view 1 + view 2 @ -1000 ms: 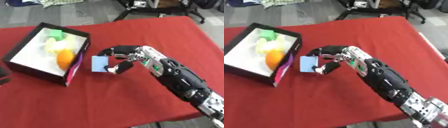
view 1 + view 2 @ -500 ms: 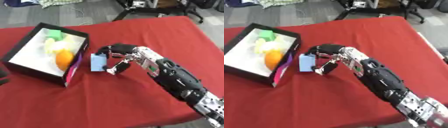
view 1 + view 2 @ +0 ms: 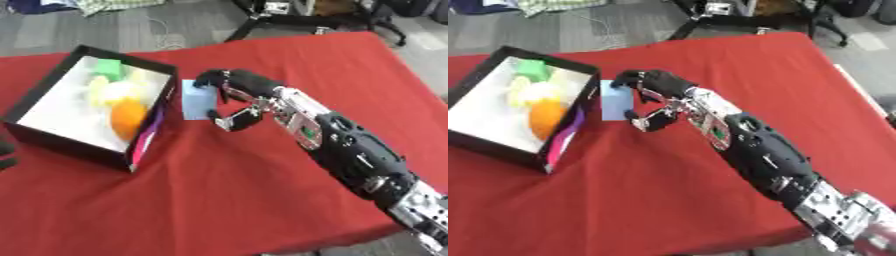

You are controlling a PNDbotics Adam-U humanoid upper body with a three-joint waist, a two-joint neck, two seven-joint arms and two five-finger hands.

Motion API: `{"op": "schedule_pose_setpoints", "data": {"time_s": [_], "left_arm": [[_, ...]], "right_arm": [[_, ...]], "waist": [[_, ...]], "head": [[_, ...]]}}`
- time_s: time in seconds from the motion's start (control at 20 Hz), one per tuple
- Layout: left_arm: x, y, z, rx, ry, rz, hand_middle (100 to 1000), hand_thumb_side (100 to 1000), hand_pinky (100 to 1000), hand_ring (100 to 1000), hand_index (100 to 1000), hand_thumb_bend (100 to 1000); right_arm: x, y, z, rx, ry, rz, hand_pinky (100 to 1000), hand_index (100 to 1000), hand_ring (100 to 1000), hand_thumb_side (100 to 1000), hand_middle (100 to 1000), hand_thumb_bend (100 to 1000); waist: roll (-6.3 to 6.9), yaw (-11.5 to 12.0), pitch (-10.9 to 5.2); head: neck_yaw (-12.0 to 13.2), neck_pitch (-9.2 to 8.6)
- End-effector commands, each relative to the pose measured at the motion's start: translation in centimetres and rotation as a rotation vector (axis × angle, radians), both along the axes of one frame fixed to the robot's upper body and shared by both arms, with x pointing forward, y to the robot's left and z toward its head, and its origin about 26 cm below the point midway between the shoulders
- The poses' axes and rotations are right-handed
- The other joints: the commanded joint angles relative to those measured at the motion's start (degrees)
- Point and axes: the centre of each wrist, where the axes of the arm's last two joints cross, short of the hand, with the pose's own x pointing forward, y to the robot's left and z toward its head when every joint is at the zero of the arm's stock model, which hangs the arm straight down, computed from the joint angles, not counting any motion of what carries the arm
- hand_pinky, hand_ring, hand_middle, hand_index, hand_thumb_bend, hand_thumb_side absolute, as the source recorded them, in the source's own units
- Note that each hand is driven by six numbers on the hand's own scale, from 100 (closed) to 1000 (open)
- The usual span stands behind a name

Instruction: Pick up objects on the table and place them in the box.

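Moved closer to box [image 3: 52, 137] since before — right hand [image 3: 234, 95] pinches pale blue block [image 3: 198, 99] between curled fingers and thumb, block just beside box wall, above red table [image 3: 262, 190].

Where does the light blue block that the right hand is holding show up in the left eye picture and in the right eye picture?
Left eye view: the light blue block sits left of centre in the upper half, pinched by the right hand.
Right eye view: the same block lies further left, at.
Shared landmark: in both, it is just right of the black box, beside its near right wall.
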Motion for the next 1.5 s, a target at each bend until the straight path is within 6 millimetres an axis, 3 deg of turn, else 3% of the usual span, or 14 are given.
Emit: {"op": "schedule_pose_setpoints", "data": {"time_s": [0.05, 0.25, 0.4, 0.7, 0.85, 0.9, 0.95, 1.05, 1.15, 1.35, 1.5], "left_arm": [[0.2, 0.0, 0.9, -0.002, -0.033, 0.002, 597, 929, 746, 745, 724, 100], [0.3, -0.5, 1.3, -0.009, -0.042, -0.018, 597, 930, 746, 745, 724, 100], [0.4, -1.3, 1.6, -0.015, -0.051, -0.051, 597, 931, 746, 745, 724, 100], [0.7, -3.3, 2.2, -0.015, -0.064, -0.148, 597, 933, 746, 746, 724, 100], [0.8, -4.1, 2.4, -0.012, -0.067, -0.189, 597, 934, 746, 746, 724, 100], [0.8, -4.3, 2.4, -0.011, -0.067, -0.197, 597, 935, 746, 746, 724, 100], [0.8, -4.4, 2.5, -0.011, -0.067, -0.203, 597, 935, 746, 746, 724, 100], [0.8, -4.4, 2.5, -0.010, -0.067, -0.208, 597, 935, 746, 746, 724, 100], [0.8, -4.3, 2.5, -0.011, -0.069, -0.210, 597, 935, 746, 746, 724, 100], [0.7, -4.3, 2.6, -0.010, -0.070, -0.214, 598, 935, 746, 746, 725, 100], [0.7, -4.3, 2.6, -0.010, -0.070, -0.216, 598, 935, 747, 746, 725, 100]], "right_arm": [[0.4, -1.3, 3.7, 0.040, -0.092, -0.027, 777, 470, 454, 198, 243, 100], [1.5, -1.3, 6.7, 0.089, -0.149, -0.044, 786, 477, 461, 203, 246, 100], [3.0, -0.2, 7.8, 0.116, -0.155, -0.047, 803, 485, 470, 204, 250, 100], [5.7, 2.8, 6.9, 0.088, -0.081, 0.012, 840, 524, 507, 199, 283, 100], [6.4, 4.4, 6.1, 0.055, -0.056, 0.062, 872, 634, 559, 198, 391, 100], [6.5, 4.9, 5.9, 0.049, -0.049, 0.079, 889, 721, 594, 198, 478, 100], [6.6, 5.4, 5.8, 0.042, -0.047, 0.102, 924, 846, 674, 331, 609, 100], [6.5, 6.2, 5.9, 0.030, -0.053, 0.154, 978, 923, 804, 532, 781, 100], [6.3, 6.8, 6.1, 0.034, -0.058, 0.205, 1000, 949, 872, 672, 850, 100], [5.7, 7.8, 6.9, 0.080, -0.065, 0.289, 1000, 969, 926, 761, 925, 100], [5.2, 8.5, 7.6, 0.087, -0.065, 0.333, 1000, 975, 936, 717, 941, 100]], "waist": [[0.37, 0.05, -1.35], [0.82, 1.07, -0.62], [1.14, 2.58, 0.23], [1.11, 6.24, 1.57], [0.91, 7.67, 1.98], [0.87, 7.89, 2.05], [0.83, 8.04, 2.10], [0.75, 8.13, 2.14], [0.68, 8.11, 2.16], [0.63, 8.12, 2.17], [0.62, 8.12, 2.19]], "head": [[0.27, -0.07], [-0.36, -0.19], [-1.92, -0.84], [-5.41, -2.16], [-6.63, -2.36], [-6.81, -2.39], [-6.94, -2.42], [-6.94, -2.48], [-6.86, -2.71], [-6.81, -2.77], [-6.85, -2.71]]}}
